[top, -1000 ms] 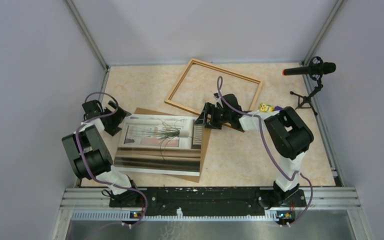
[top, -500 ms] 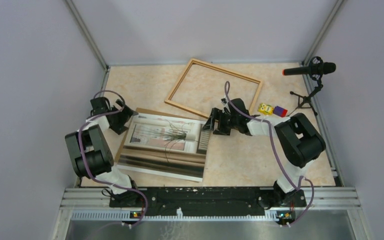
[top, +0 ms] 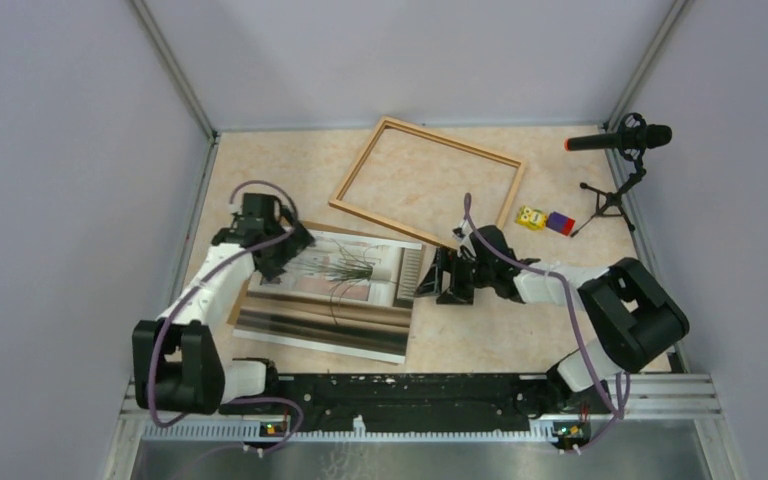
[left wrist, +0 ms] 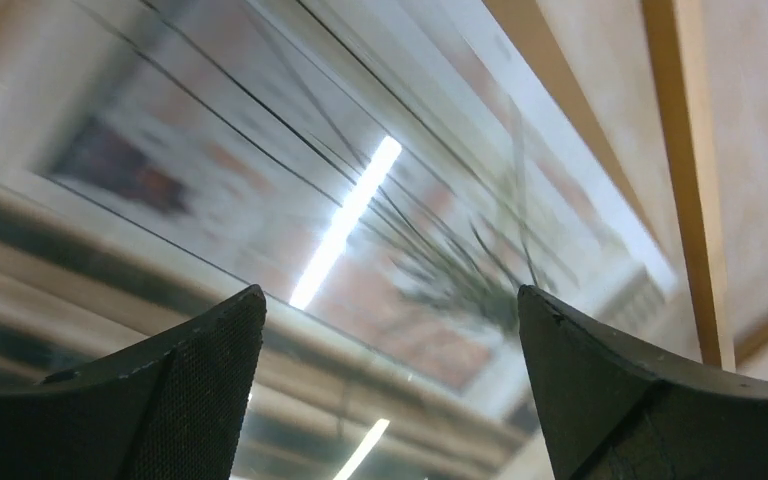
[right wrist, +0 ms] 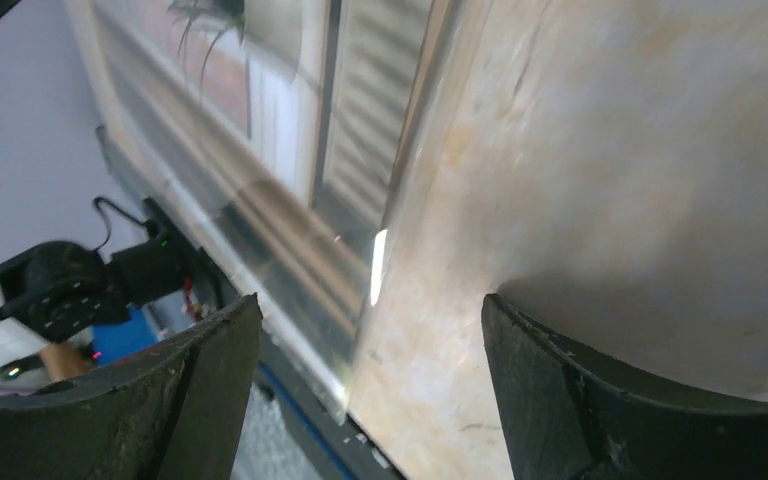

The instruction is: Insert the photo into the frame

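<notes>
The photo (top: 335, 290), a glossy print of dark grass blades with a white border, lies flat at the table's near left. It lies on a brown backing board (top: 295, 222), of which only the far and left edges show. The wooden frame (top: 372, 150) lies empty behind it, apart from the print. My left gripper (top: 288, 248) is open and empty above the photo's far left corner. In the left wrist view (left wrist: 390, 295) the print (left wrist: 290, 170) fills the picture below it. My right gripper (top: 438, 280) is open and empty on the table just right of the photo's right edge (right wrist: 400, 200).
A yellow toy (top: 531, 217) and a red-and-blue block (top: 560, 222) lie right of the frame. A microphone on a small tripod (top: 620, 140) stands at the far right. Grey walls enclose the table on three sides. A frame rail (left wrist: 690, 180) shows in the left wrist view.
My left gripper has moved right from the table's left edge to above the photo's corner. My right gripper has drawn back right and nearer, off the photo. The photo has slid and turned on the board.
</notes>
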